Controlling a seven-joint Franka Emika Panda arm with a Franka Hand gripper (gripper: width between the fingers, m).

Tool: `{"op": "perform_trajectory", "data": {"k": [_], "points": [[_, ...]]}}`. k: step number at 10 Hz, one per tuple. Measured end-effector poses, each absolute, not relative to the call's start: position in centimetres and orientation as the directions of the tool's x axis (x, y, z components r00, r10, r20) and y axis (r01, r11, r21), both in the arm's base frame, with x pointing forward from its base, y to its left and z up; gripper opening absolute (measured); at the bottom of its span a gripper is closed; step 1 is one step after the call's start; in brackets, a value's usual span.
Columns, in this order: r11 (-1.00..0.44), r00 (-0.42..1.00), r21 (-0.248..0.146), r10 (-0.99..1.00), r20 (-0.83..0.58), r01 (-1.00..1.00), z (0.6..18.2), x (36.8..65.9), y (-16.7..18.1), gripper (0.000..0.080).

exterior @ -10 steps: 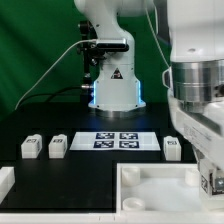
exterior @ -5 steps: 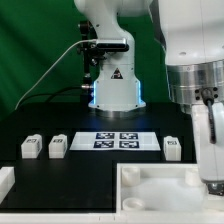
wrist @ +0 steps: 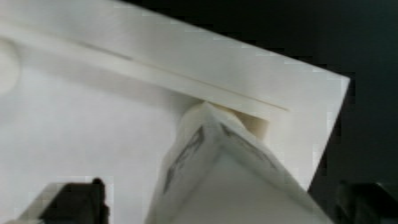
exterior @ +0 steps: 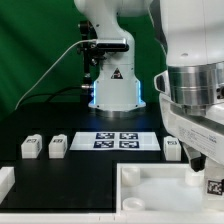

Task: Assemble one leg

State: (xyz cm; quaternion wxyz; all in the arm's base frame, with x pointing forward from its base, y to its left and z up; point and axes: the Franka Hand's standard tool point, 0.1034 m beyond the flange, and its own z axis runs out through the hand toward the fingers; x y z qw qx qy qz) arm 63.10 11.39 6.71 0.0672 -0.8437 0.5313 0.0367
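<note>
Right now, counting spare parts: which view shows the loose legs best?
The exterior view: two legs on the exterior view's left of the marker board, a third leg on the exterior view's right. The wrist view shows only close-up white surfaces, no loose leg.

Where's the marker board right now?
The marker board lies mid-table in the exterior view, before the arm's base, between one leg on that view's left and another leg on its right.
</note>
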Motion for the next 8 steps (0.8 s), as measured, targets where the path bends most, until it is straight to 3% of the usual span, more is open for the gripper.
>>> {"op": "perform_trajectory", "data": {"k": [2, 4, 6, 8], "points": [[-0.663, 0.669, -0.094, -0.737, -0.095, -0.743, 6.66, 63.05, 11.32, 0.0649], [-0.903, 0.906, -0.082, -0.42, -0.043, -0.423, 6.45, 62.69, 11.97, 0.0649], [-0.913, 0.916, -0.083, -0.398, -0.045, -0.4, 6.26, 62.49, 11.98, 0.0649], [-0.912, 0.916, -0.083, -0.399, -0.045, -0.402, 6.26, 62.49, 11.97, 0.0387]]}}
